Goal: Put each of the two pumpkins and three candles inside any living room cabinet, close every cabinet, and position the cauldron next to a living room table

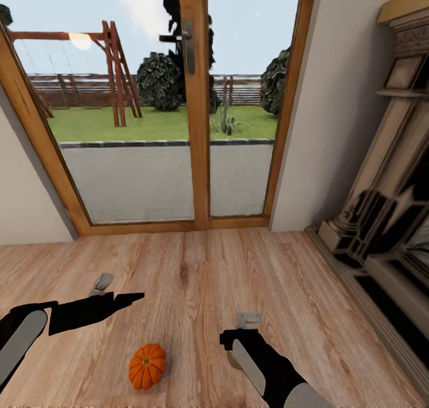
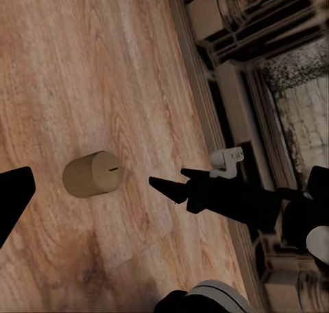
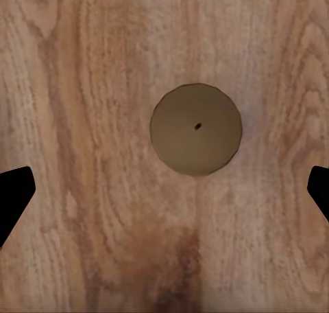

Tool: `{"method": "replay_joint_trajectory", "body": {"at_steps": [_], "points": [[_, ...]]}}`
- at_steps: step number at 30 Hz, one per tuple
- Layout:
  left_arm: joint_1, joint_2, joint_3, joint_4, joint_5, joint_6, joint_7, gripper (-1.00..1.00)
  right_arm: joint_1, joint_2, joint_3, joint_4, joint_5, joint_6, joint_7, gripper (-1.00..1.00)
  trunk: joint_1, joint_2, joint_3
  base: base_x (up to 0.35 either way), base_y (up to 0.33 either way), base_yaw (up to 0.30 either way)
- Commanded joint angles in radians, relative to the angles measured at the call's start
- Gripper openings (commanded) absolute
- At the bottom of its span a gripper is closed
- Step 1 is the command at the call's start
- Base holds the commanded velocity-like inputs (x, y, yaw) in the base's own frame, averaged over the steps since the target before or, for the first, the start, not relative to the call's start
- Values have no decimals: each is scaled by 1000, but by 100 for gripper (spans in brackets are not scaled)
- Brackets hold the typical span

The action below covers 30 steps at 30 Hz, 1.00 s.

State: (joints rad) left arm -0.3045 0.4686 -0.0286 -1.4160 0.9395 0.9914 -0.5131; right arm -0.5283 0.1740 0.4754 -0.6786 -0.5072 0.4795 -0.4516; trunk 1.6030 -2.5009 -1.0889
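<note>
Below me, my right gripper (image 3: 164, 189) hangs straight over a squat taupe candle (image 3: 196, 129) standing upright on the pale wood-plank floor (image 1: 196, 277), its jaws spread wide with a black fingertip (image 3: 14, 196) on each side of the frame and bare boards all around the wax, nothing touching it. From my head the same candle is mostly hidden under my right arm, only a sliver showing beside the wrist. My left gripper (image 1: 128, 299) reaches out low over the floor, and its wrist camera looks across at the candle from the side, with my right arm just beyond it; its own fingers sit at opposite edges of that picture, well apart and holding nothing. A small ribbed orange pumpkin (image 1: 147, 365) rests on the floor between my two arms, near my base, clear of both. Ahead stands a wood-framed glass patio door (image 1: 196, 98) onto a lawn, and the stone-coloured fireplace surround (image 1: 387, 205) lines the wall on my right.
</note>
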Motion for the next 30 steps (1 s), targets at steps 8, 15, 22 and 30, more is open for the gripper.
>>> {"method": "replay_joint_trajectory", "body": {"at_steps": [8, 15, 22, 30], "points": [[-1, 1, 0, 5, -5, 2, -54, 100, -1, -1, 5, 0, -10, 0, -8, 100, 3, -2, -32, 0, 0, 0], [-1, 3, 1, 9, -7, 3, -126, 100, -1, -1, 5, 0, -10, -1, -7, 100, 6, -4, -59, 0, 0, 0], [-1, 4, 1, 12, -15, 2, -207, 100, -1, 0, 5, 0, -10, -4, -7, 100, 10, -6, -86, 0, 0, 0], [-1, 4, 1, 12, -13, 2, -212, 100, -1, 0, 5, 1, -10, -6, -7, 100, 13, -7, -117, 0, 0, 0]]}}
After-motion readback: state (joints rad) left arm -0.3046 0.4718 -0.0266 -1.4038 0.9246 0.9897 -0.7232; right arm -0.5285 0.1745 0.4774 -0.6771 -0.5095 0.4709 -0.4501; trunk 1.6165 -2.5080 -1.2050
